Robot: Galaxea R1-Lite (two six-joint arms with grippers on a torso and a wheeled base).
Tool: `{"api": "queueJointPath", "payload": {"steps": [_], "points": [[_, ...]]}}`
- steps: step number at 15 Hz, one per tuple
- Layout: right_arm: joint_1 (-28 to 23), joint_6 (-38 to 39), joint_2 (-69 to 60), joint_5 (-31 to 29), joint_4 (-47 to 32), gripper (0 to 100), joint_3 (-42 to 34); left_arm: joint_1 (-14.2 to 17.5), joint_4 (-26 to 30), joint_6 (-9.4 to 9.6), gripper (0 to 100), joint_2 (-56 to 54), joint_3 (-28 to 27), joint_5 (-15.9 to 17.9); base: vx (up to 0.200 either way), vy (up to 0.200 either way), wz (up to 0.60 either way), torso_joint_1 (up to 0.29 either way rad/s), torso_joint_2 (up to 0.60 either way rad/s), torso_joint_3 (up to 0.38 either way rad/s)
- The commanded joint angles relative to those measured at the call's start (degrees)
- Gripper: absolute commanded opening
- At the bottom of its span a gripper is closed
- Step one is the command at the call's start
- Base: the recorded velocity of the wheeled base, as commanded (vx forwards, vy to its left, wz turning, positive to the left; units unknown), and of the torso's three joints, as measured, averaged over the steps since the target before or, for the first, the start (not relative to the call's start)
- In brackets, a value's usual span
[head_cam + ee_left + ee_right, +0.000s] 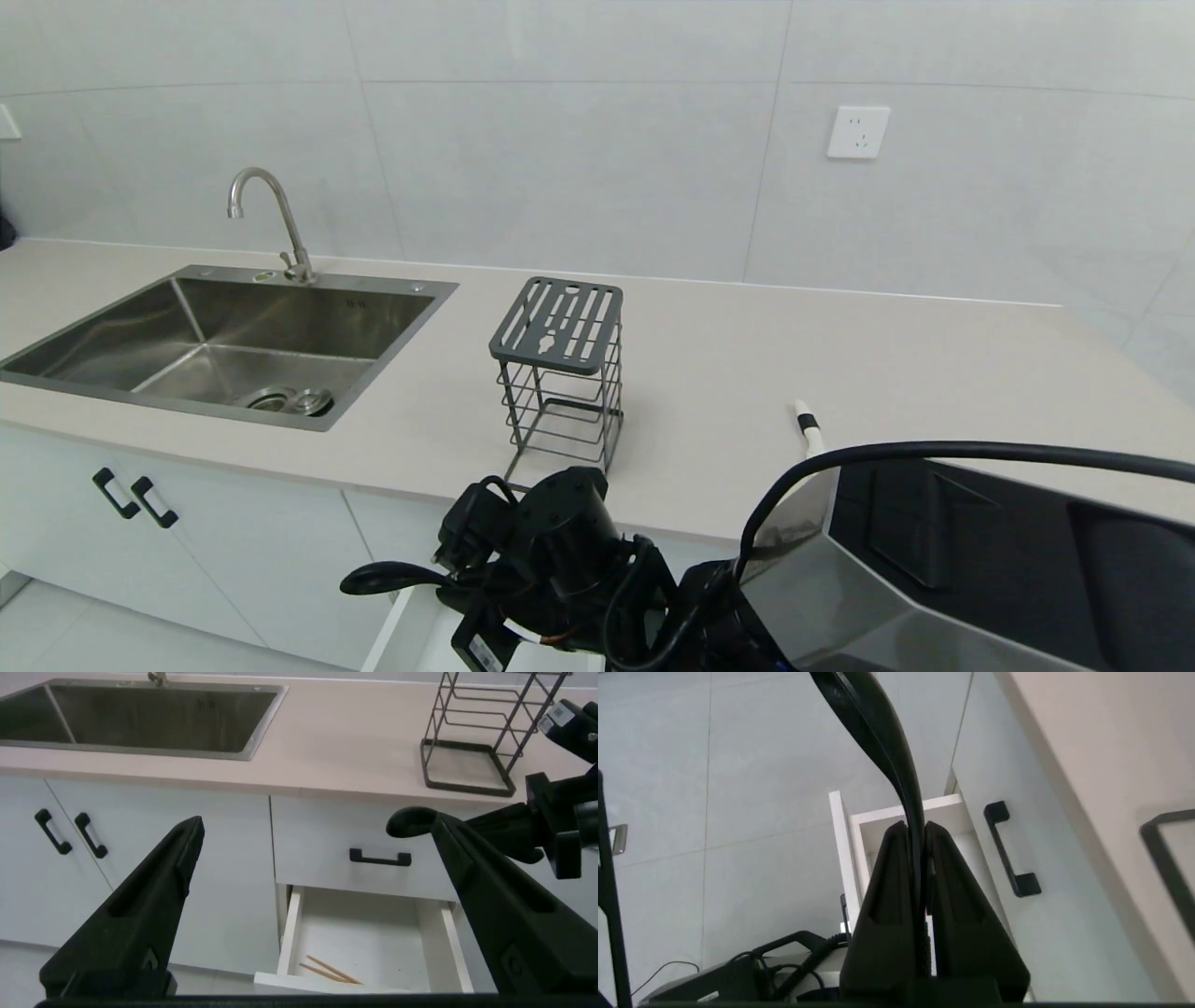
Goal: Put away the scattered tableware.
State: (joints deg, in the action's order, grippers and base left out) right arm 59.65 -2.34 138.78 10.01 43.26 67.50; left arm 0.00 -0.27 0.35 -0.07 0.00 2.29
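My right end effector [916, 840] grips the black spoon [878, 737] above the open drawer [369, 929]; my left end effector [313, 835] stands wide.

Readable text: none is coming through clearly enough to read in any view.
Sink far wall [355, 303]: a small dark mark is sitting on the steel just under the far rim, too small to make out.
Sink rim sticker [264, 276]: a small oval sticker is lying on the far rim, just left of the faucet [280, 224] base, with its print blurring out.
White tag [485, 653]: it is hanging among the black cables at the near edge, carrying dark print too fine to read.
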Motion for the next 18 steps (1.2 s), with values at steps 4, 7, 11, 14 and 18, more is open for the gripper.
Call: {"api": "queueJointPath", "payload": {"steps": [4,7,11,14,18], "points": [[0.47,-0.12,0.0,0.01,-0.02,0,-0.09,0.0,0.0,0.0,100,0.07,0.0,-0.01,0.0,0.0,0.0,-0.275,0.54,0.266],[0.47,-0.21,0.0,0.01,-0.11,0,-0.18,0.0,0.0,0.0,100,0.07,0.0,-0.01,0.0,0.0,0.0,-0.277,0.55,0.274],[0.47,-0.21,0.18,0.01,-0.11,0,-0.09,0.0,0.0,0.0,100,0.07,0.0,-0.01,0.0,0.0,0.0,-0.271,0.52,0.254],[0.47,-0.21,0.27,0.01,-0.11,0,-0.09,0.0,0.0,0.0,100,0.07,0.0,-0.01,0.0,0.0,0.0,-0.259,0.5,0.243],[0.47,-0.21,0.53,0.01,0.07,0,0.0,0.0,0.0,0.0,100,0.07,0.0,-0.01,0.0,0.0,0.0,-0.255,0.48,0.224]]}}
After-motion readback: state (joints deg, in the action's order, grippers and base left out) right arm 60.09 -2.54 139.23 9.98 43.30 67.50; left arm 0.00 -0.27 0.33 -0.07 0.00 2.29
